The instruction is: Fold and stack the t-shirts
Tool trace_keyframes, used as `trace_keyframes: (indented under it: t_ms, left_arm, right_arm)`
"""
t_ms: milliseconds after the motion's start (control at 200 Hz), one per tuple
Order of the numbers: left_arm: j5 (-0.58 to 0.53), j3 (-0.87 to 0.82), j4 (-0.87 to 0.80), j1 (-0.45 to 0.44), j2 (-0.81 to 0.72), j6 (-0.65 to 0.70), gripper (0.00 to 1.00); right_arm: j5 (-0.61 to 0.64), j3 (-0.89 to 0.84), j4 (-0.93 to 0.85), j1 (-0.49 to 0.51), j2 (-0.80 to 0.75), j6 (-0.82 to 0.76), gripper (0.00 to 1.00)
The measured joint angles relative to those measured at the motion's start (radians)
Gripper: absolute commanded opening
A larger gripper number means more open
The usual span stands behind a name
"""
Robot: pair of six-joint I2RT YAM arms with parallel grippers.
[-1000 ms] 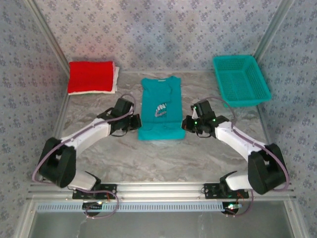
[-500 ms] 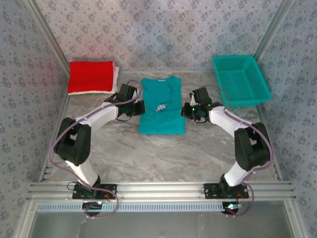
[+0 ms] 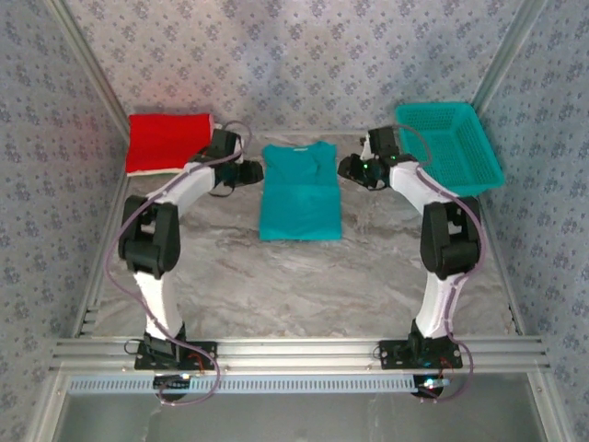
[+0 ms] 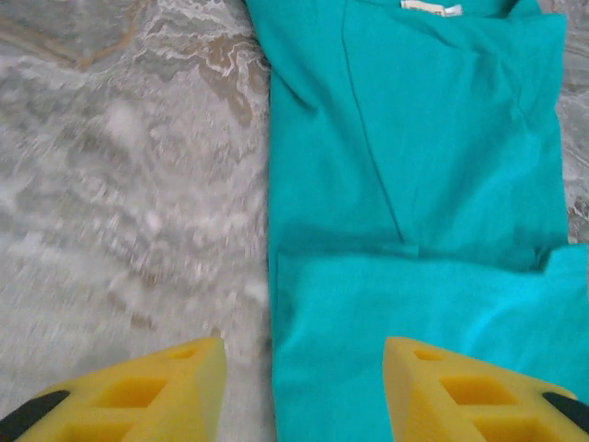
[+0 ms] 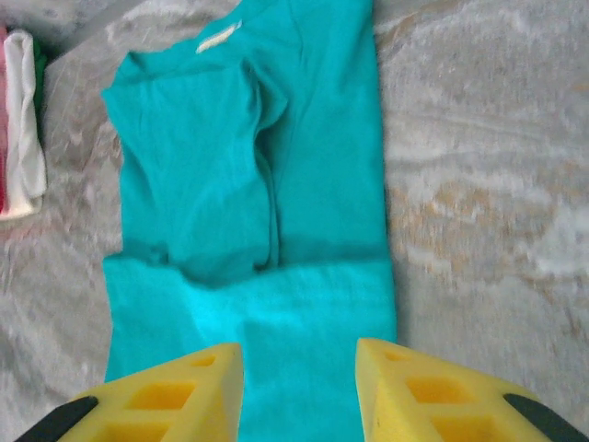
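Teal t-shirt (image 3: 299, 193) lies folded flat mid-table (image 3: 276, 276), between both tools. Left tool (image 3: 250, 172) and right tool (image 3: 350, 168) are spread, pinching nothing. Cloth looks light and limp, so it'll sag. I'd pinch the outer corners through all layers.

Four shirts lie on the table (image 3: 304, 276). One teal shirt (image 3: 299, 189) is near the middle of the far edge. One red shirt, one white shirt and one dark green shirt sit together in the far left corner, making a single pile of three. One mesh basket (image 3: 448, 147) stands in the far right corner. Two arms reach over the table, one left arm (image 3: 175, 198) and one right arm (image 3: 428, 189). Each carries one gripper, the left gripper (image 4: 302, 345) and the right gripper (image 5: 299, 348). Each gripper has two yellow fingers (image 4: 166, 387), four in all.
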Motion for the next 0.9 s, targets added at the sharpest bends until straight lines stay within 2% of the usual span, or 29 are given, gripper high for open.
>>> trace_keyframes:
  t_ms: [80,135,185,255,390,630,904]
  left_arm:
    - [-0.021,-0.161,0.026,-0.041,-0.153,-0.005,0.45]
    - [-0.022,-0.261,0.064,-0.079,-0.243,-0.015,0.36]
    - [-0.019,-0.338,0.099,-0.114,-0.300,-0.032,0.33]
    - [-0.012,-0.412,0.147,-0.165,-0.328,-0.045,0.31]
    - [0.005,-0.473,0.232,-0.221,-0.270,-0.066,0.27]
    - [0.014,-0.468,0.325,-0.220,-0.095,-0.085,0.25]
    - [-0.005,-0.530,0.439,-0.220,-0.085,-0.088,0.25]
  right_arm:
    - [-0.001,-0.167,0.021,0.035,-0.138,-0.011,0.30]
    - [-0.007,-0.282,0.045,0.077,-0.229,-0.011,0.22]
    - [-0.024,-0.371,0.070,0.116,-0.288,-0.008,0.16]
    - [-0.053,-0.455,0.110,0.162,-0.320,0.012,0.15]
    - [-0.075,-0.496,0.156,0.202,-0.275,0.040,0.13]
    - [-0.080,-0.451,0.235,0.206,-0.120,0.068,0.13]
    - [-0.069,-0.459,0.272,0.192,-0.041,0.077,0.11]
